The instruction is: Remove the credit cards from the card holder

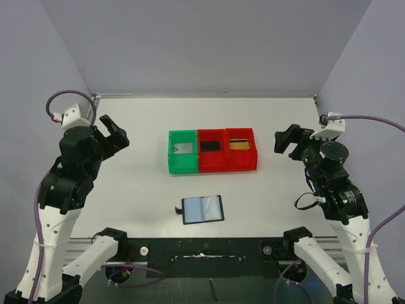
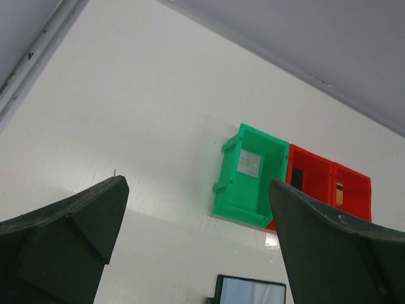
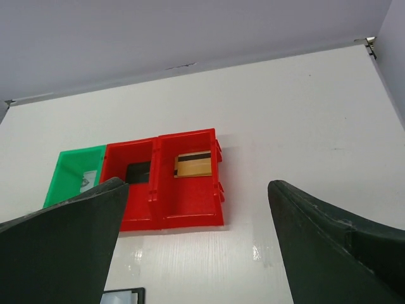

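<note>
Left gripper: raised left, jaws wide, empty.
Right gripper: raised right, jaws wide, empty.
Cards: three, binned singly: grey card, black card, gold card.
Bins: green bin one, red bins two.
Card holder: one, open flat, before bins.

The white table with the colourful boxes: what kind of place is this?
Probably a robot lab test booth: two robot arms bolted to a white table, plain grey walls around it, and little sorting bins.

Glossy white table, smooth plastic bins, shiny-lined card holder
</note>
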`<move>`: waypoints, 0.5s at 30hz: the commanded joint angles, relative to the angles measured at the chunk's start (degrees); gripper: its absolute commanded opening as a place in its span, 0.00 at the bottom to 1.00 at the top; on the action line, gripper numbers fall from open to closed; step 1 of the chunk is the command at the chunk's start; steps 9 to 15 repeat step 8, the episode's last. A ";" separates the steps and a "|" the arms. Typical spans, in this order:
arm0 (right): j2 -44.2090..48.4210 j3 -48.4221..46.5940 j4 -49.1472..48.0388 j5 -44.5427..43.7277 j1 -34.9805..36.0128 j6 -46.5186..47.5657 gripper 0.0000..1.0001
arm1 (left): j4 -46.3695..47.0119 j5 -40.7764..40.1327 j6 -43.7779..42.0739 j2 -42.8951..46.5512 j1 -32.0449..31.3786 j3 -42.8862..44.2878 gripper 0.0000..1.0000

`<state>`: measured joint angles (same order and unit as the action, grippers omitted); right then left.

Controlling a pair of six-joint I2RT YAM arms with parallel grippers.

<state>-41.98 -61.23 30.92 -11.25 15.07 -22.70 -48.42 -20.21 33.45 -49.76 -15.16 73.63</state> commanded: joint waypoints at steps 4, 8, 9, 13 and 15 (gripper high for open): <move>2.86 -4.24 1.56 5.62 0.04 1.87 0.98 | 1.84 -4.54 -4.91 5.51 0.30 5.97 0.95; 3.07 -4.19 1.93 5.09 -0.04 1.86 0.97 | 0.25 -6.87 -4.60 4.94 0.31 6.53 0.95; 3.07 -4.19 1.93 5.09 -0.04 1.86 0.97 | 0.25 -6.87 -4.60 4.94 0.31 6.53 0.95; 3.07 -4.19 1.93 5.09 -0.04 1.86 0.97 | 0.25 -6.87 -4.60 4.94 0.31 6.53 0.95; 3.07 -4.19 1.93 5.09 -0.04 1.86 0.97 | 0.25 -6.87 -4.60 4.94 0.31 6.53 0.95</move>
